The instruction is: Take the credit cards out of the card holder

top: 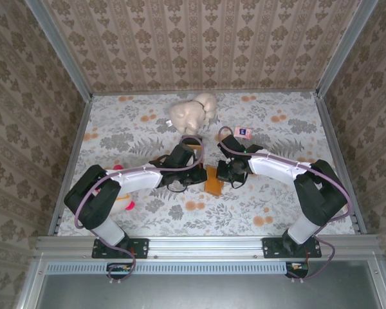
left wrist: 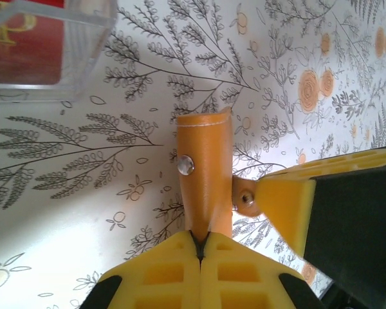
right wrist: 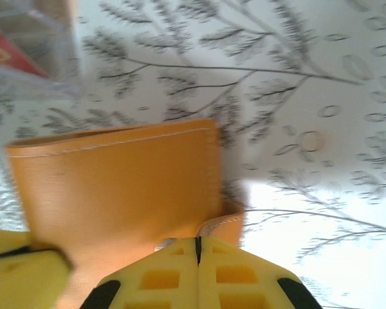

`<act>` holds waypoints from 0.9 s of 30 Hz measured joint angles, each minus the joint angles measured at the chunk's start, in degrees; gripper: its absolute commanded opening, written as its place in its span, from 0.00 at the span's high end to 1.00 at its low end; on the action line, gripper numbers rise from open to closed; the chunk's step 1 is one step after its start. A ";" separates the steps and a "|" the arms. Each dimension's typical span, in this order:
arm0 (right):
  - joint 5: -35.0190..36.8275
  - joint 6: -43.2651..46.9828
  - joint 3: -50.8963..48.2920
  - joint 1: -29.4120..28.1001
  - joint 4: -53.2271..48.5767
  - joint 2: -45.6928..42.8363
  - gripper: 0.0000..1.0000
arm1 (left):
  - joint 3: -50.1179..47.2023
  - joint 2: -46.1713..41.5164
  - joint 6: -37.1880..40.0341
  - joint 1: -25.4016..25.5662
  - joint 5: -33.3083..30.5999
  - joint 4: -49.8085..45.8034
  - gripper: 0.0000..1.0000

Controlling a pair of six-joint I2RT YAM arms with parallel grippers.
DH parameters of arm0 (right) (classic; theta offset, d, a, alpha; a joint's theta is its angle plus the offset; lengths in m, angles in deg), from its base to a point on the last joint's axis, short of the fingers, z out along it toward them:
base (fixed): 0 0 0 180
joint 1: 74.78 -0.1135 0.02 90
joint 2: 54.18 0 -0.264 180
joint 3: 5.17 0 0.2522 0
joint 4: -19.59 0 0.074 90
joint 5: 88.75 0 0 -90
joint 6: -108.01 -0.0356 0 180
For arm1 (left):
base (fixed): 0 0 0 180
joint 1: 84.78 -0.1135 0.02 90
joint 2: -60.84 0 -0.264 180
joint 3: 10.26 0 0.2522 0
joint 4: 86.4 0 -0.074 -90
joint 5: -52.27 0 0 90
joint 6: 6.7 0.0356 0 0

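As left gripper (left wrist: 199,243) pinches it, right gripper (right wrist: 197,244) pinches card holder (right wrist: 122,187)

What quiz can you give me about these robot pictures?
1. True or false: the left end effector is shut on the orange card holder.
2. What is the cream thing in the top view? A) plush toy B) mug C) book
3. How many end effectors grip the card holder?

Key: 1 true. 2 A. 3 two; the right end effector pinches it too.
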 measured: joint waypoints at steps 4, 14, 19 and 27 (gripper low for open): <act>2.71 -0.87 -0.83 0.48 -1.57 -0.02 1.00 | 0.04 0.00 0.00 0.00 -0.22 -0.70 1.00; 3.43 -0.85 -2.75 0.48 -0.76 -0.17 0.79 | 1.31 0.07 0.39 0.02 -0.48 -3.43 0.74; 2.03 -0.66 -3.04 0.48 1.25 -0.13 0.78 | 5.18 0.48 2.12 0.35 -1.99 -7.54 0.60; 0.94 0.33 -3.04 0.48 3.15 1.11 0.82 | 8.00 0.37 3.96 0.44 -5.60 -14.03 0.33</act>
